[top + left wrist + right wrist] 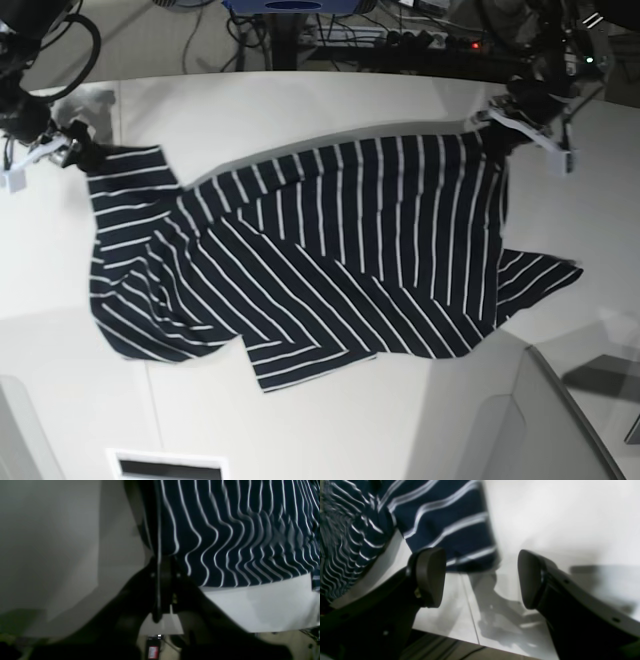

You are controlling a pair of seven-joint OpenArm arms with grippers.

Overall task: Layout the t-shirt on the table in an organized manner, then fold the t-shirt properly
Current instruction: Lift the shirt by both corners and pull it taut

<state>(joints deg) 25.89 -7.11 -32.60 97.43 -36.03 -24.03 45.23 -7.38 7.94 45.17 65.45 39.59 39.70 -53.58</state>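
Taking the t-shirt (pixel 330 260) as our landmark, we go from the left of the base view to the right. At the shirt's far-left upper corner sits the right gripper (pixel 62 152), right at the edge of the cloth. In its own wrist view we see the right gripper (pixel 481 577) with its two dark pads (pixel 430 576) standing wide apart; the bare table (pixel 545 517) shows between them and nothing is held. A striped corner of the shirt (pixel 440 517) lies just beyond the pads, not between them.

The dark navy shirt with thin white stripes lies spread across the middle of the off-white table (pixel 320 420), rumpled rather than flat: the stripes run in diagonal folds through the centre, one sleeve points out at the shirt's lower right, and a flap hangs toward the lower-left hem.

At the shirt's upper-right corner we find the left gripper (pixel 515 118), where the cloth is drawn up to a point. In the left wrist view the left gripper (pixel 162 555) has its jaws closed together on the fabric's edge, with the striped shirt (pixel 237 530) spreading away from it and the pale table (pixel 262 605) below.
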